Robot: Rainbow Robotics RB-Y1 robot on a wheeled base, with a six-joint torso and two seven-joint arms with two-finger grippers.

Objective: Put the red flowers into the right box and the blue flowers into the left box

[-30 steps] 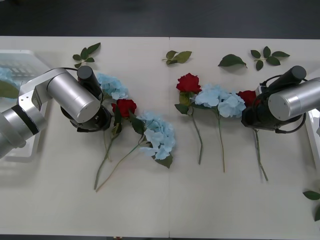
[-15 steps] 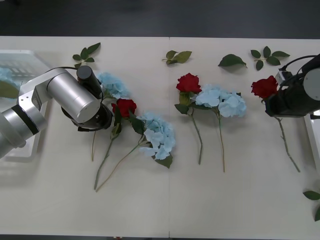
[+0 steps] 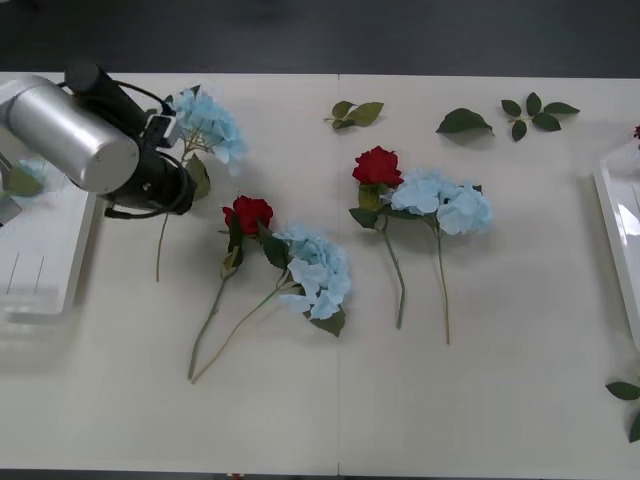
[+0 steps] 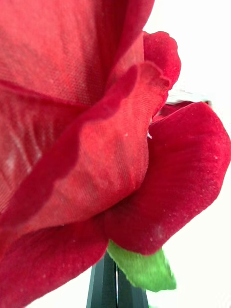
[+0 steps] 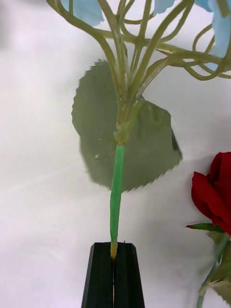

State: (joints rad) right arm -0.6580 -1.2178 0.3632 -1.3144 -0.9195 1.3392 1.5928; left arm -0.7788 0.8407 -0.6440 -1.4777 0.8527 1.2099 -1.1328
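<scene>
In the front view a blue flower (image 3: 207,118) is held off the table (image 3: 480,330) by the left gripper (image 3: 172,172) beside the left box (image 3: 40,262), and the left wrist view shows its black fingers (image 5: 102,275) pressed together on the stem. In the right wrist view the right gripper (image 4: 117,284) is clamped under a rose (image 4: 96,130). The right box (image 3: 618,232) sits at the table's right edge, and two roses (image 3: 377,166) and two blue flowers (image 3: 318,270) lie mid-table.
</scene>
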